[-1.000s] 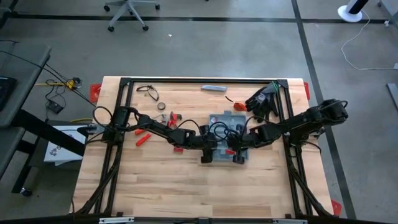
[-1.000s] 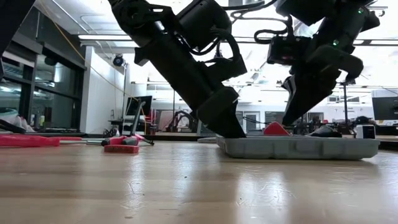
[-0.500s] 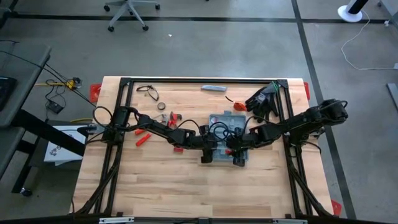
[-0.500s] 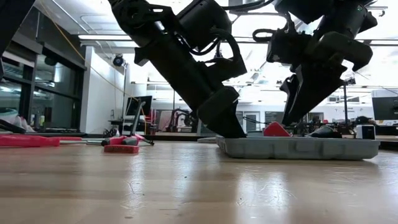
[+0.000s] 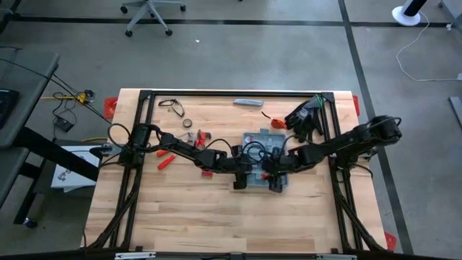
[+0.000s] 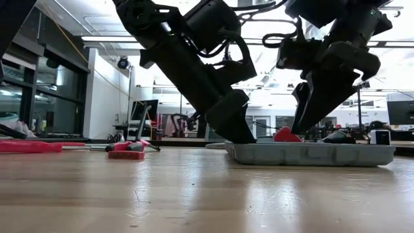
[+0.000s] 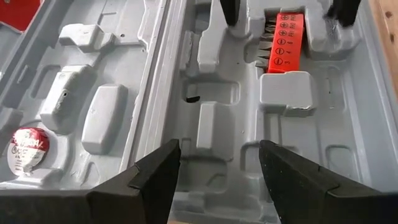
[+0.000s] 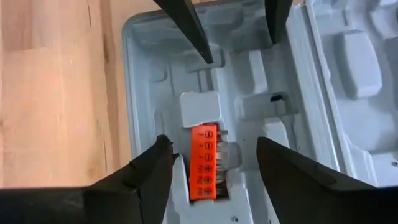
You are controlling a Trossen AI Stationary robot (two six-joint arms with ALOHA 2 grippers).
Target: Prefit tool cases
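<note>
A blue-grey tool case (image 5: 261, 162) lies open and flat on the wooden table (image 5: 195, 217), a little toward the right arm's side of the middle. Both halves of the case show many moulded slots.

Inside the case sits an orange bit holder (image 8: 204, 162) with small screw marks printed on it. It rests in a slot in the front half of the case.

The left gripper (image 7: 219, 158) hangs low over the case, at the edge nearer the left arm. Its two dark fingers (image 7: 155, 177) stand apart with nothing between them. They point across the case toward the orange bit holder.

The right gripper (image 8: 211, 163) hangs over the other end of the case. Its fingers (image 8: 152, 171) stand wide apart too, one on each side of the orange bit holder and just above it. They do not squeeze it.

The two grippers face each other across the case, and each one's finger tips show in the other's wrist view.

Left of the case, some red-handled tools (image 5: 165, 160) lie on the table. Behind the case, near the far right corner of the table, lie black gloves (image 5: 306, 117). A slim grey bar (image 5: 247, 102) lies by the far edge, well apart from the case.
</note>
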